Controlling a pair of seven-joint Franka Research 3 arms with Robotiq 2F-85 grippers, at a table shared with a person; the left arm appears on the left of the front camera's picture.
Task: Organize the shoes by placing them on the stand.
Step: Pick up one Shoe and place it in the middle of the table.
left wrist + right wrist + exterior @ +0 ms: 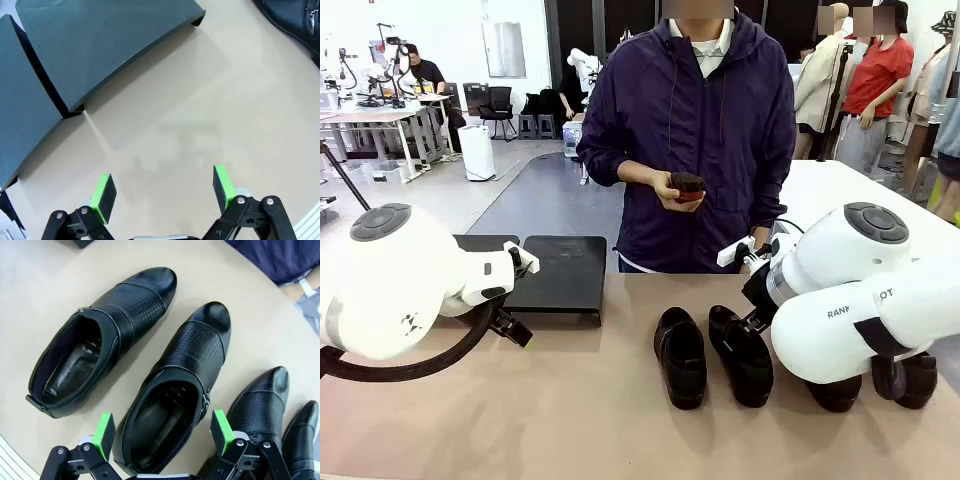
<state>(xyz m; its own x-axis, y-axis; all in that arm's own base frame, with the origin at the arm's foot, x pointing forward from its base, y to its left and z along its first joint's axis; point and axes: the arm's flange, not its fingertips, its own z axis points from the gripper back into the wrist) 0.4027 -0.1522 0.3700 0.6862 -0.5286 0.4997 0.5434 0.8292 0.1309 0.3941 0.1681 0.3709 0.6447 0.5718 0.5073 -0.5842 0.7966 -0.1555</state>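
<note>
The four shoes (681, 357) are glossy black with a woven pattern on top, in a row at the lower right. The matte black stand (555, 275) sits left of center. The left claw (162, 187) and the right claw (162, 432) both stand wide, holding nothing. On the right arm (860, 310) I read "RAN".

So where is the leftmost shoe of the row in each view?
Front view: leftmost shoe, right of centre, low.
Left wrist view: top right corner, probably the same shoe.
Right wrist view: left half, toe up.
Shared landmark: the tan table under it.
</note>
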